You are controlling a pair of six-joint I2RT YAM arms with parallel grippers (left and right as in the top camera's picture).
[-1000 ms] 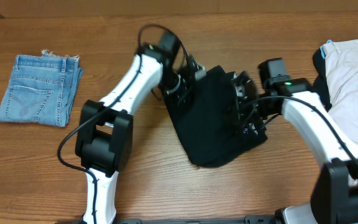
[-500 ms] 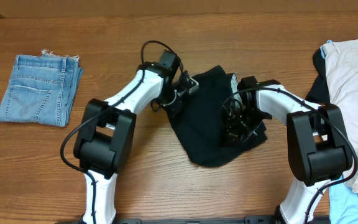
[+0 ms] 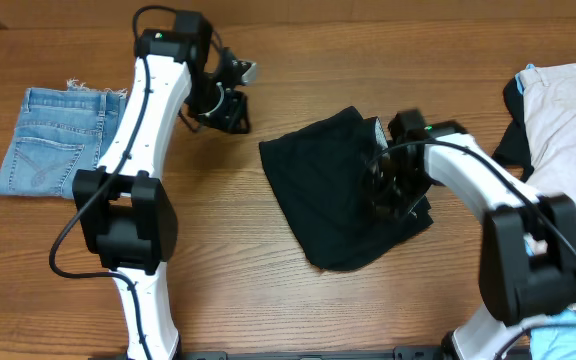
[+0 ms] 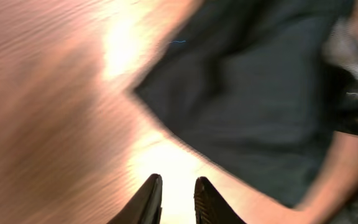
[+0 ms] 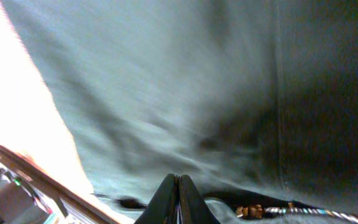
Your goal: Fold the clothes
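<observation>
Shorts (image 3: 328, 205) lie mid-table (image 3: 218, 280), roughly folded, lower edge lumpy; my right gripper (image 5: 178, 186) sits low on their right side, tips pressed together, can't tell if cloth is caught; my left gripper (image 4: 174, 198) hangs off the cloth, just past its upper left corner, jaws narrow, empty; step looks like tidying the fold; best press flat, sweep outward along the crease, left pinning the far corner so nothing drags.
</observation>
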